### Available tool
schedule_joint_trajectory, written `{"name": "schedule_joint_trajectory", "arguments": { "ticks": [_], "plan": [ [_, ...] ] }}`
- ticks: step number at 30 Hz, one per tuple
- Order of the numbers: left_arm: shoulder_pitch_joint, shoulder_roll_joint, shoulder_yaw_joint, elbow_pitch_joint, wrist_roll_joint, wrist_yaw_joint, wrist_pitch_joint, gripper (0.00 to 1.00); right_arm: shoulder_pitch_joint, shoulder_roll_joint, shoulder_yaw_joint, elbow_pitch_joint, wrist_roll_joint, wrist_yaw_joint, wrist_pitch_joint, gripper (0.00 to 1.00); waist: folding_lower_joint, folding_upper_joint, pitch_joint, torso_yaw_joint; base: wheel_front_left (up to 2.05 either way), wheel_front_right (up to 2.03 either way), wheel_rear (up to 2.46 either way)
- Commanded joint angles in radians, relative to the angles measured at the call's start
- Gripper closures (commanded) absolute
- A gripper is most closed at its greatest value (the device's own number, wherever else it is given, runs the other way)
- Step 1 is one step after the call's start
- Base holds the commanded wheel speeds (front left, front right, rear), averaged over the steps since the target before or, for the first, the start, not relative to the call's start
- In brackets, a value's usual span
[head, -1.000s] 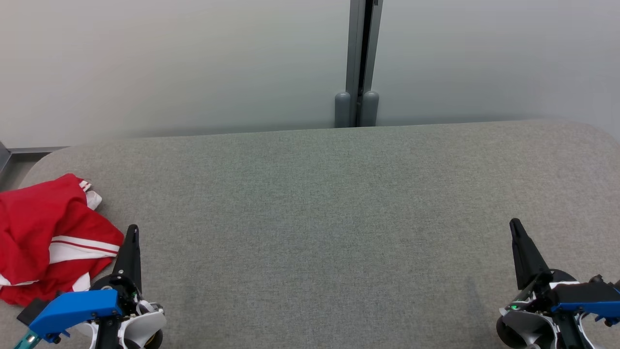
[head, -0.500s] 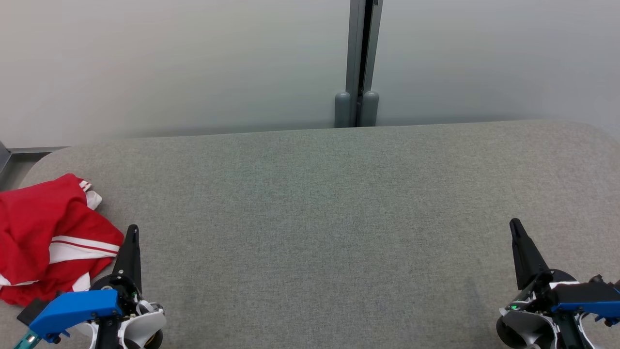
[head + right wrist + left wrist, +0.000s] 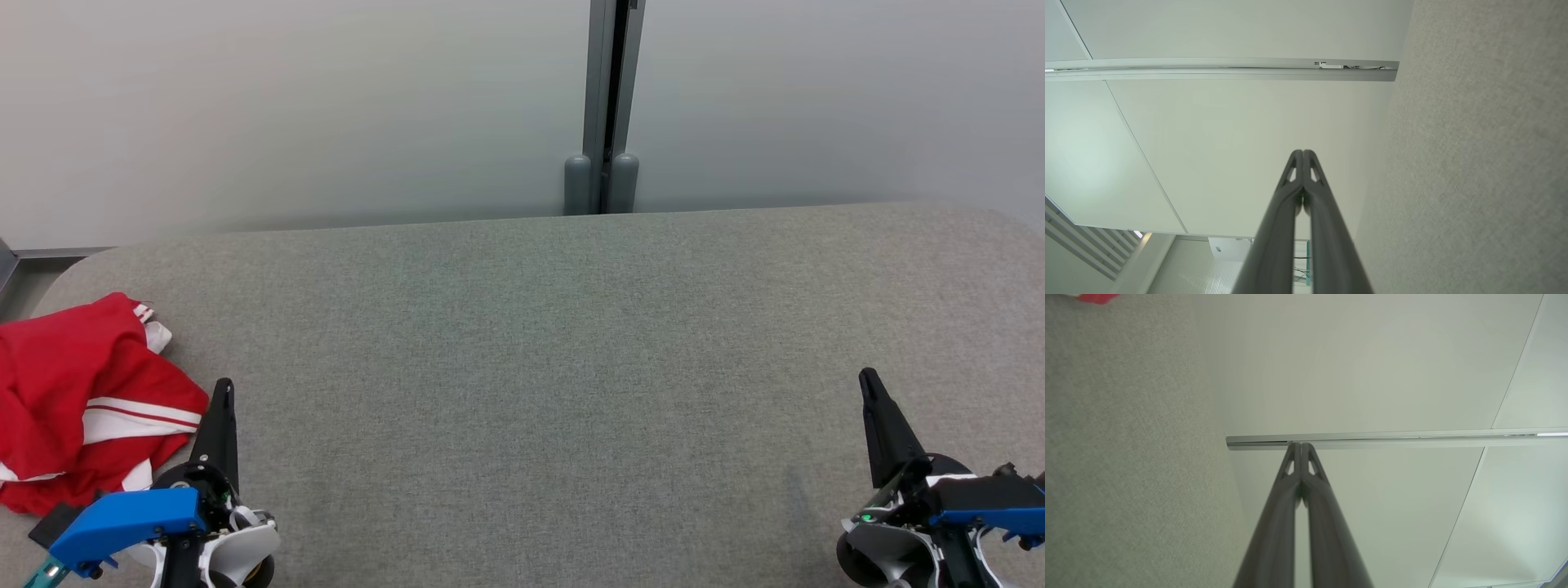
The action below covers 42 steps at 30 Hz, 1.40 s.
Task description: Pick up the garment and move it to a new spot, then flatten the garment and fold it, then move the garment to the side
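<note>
One garment [image 3: 77, 400], red with white stripes, crumpled on table [image 3: 522, 367]. Left gripper [image 3: 224, 388], right gripper [image 3: 867, 377]: fingers pressed together, empty.

The garment [image 3: 73, 400] lies at the table's [image 3: 522, 343] left end, just left of the left gripper [image 3: 223, 385]; the right gripper [image 3: 866, 376] is over the right end, and a wall [image 3: 286, 106] stands behind.

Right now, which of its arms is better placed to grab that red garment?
Left. The left gripper sits shut right beside the red garment, while the right gripper is far across the grey table.
</note>
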Motion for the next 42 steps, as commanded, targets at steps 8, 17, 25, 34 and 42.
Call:
{"name": "schedule_joint_trajectory", "arguments": {
  "ticks": [8,17,25,34,42],
  "plan": [
    [-0.009,-0.002,0.001,-0.005,-0.003,0.002,0.003,1.00,0.011,-0.006,-0.002,-0.003,0.003,0.000,0.004,1.00,0.0000,0.0000,0.000,0.000,0.00,0.00,0.00],
    [0.027,-0.001,-0.003,0.031,0.008,0.000,-0.013,0.00,0.009,0.006,0.016,0.024,-0.014,0.000,-0.016,0.00,0.0000,0.0000,0.001,0.000,0.00,0.00,0.00],
    [0.016,0.026,-0.042,0.037,0.068,0.000,-0.058,0.00,-0.001,-0.005,0.050,0.024,-0.082,0.000,-0.058,0.00,0.0000,0.0000,0.003,0.000,0.00,0.00,0.00],
    [0.004,0.044,-0.059,0.049,0.230,0.000,-0.099,0.00,-0.011,-0.003,0.063,0.031,-0.238,0.000,-0.098,0.00,0.0000,0.0000,0.006,0.000,0.00,0.00,0.00],
    [0.005,0.054,-0.080,0.057,0.378,0.000,-0.132,0.00,-0.016,0.000,0.075,0.045,-0.385,0.000,-0.131,0.00,0.0000,0.0000,0.008,0.000,0.00,0.00,0.00]
  ]
}}
